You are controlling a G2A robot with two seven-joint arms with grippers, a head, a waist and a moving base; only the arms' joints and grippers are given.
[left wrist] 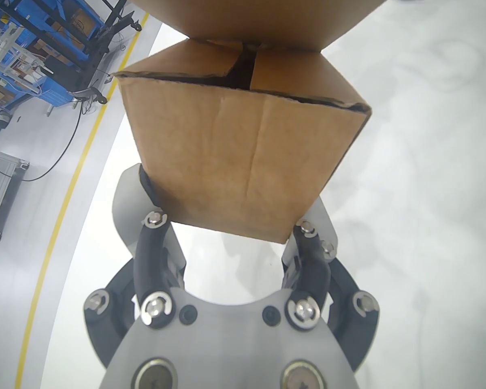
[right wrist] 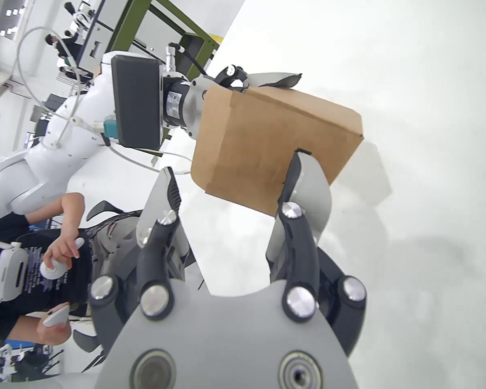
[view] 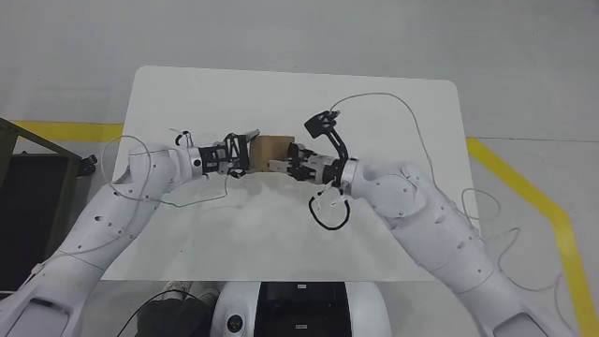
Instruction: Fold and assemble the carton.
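Note:
A small brown carton (view: 272, 151) is held just above the white table (view: 374, 112), near its middle. My left gripper (left wrist: 231, 192) is shut on the carton (left wrist: 243, 151), one finger on each side wall. At the far end two inner flaps are folded in, and one outer flap (left wrist: 243, 5) sticks out flat. My right gripper (right wrist: 233, 161) stands open at the opposite end of the carton (right wrist: 267, 131). One of its fingers (right wrist: 308, 180) lies across the cardboard face and the other is beside the corner. From above, the two grippers (view: 239, 154) (view: 295, 164) face each other across the box.
Loose cables (view: 393, 103) run over the table behind and in front of the right arm. A dark cart (view: 28, 178) stands off the table's left edge. Yellow floor tape (view: 524, 178) runs past the right side. Bare tabletop lies at the back.

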